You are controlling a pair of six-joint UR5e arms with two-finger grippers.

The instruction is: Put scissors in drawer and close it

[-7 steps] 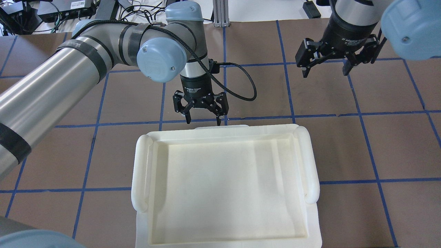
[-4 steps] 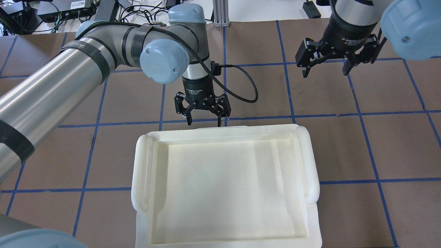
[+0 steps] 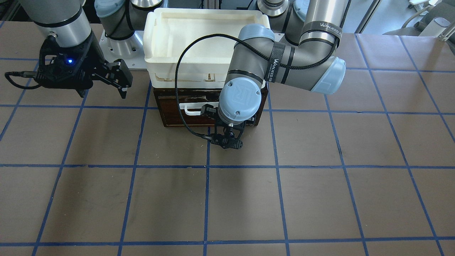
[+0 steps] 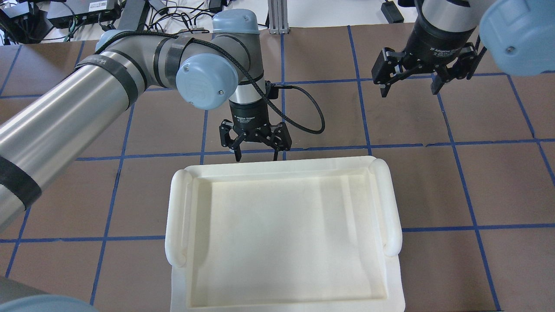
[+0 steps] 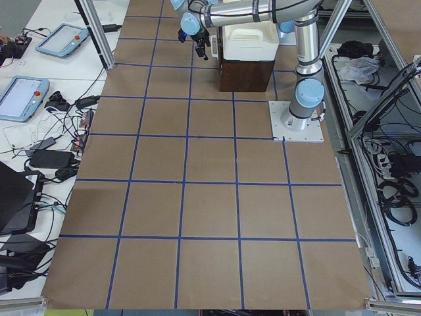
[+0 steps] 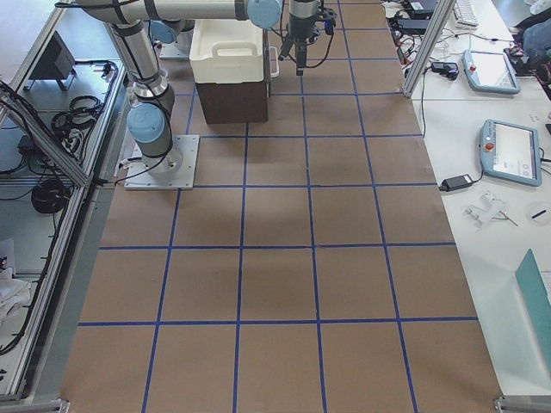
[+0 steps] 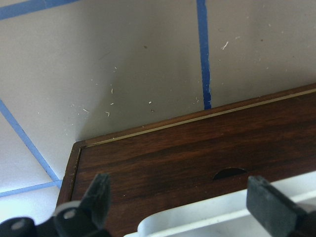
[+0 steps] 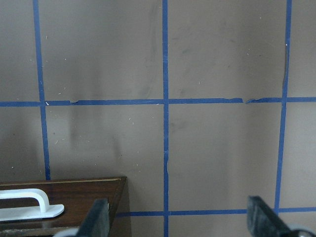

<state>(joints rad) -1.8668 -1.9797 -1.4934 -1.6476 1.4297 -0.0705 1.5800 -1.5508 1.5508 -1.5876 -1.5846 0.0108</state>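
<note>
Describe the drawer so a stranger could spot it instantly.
Find the big white tray near the robot's base. Directly beneath it is the drawer: dark brown wooden front with a white bar handle, the only dark wood there.

The left arm [image 4: 86, 99] reaches across with its elbow bent and its wrist [image 4: 247, 93] turned down at a slant. The left hand [image 4: 256, 156] hangs with its fingers spread wide, gripping nothing. The right arm [image 4: 438, 21] stands well apart from it. The right hand [image 4: 409, 89] also points down, fingers spread and empty.
</note>
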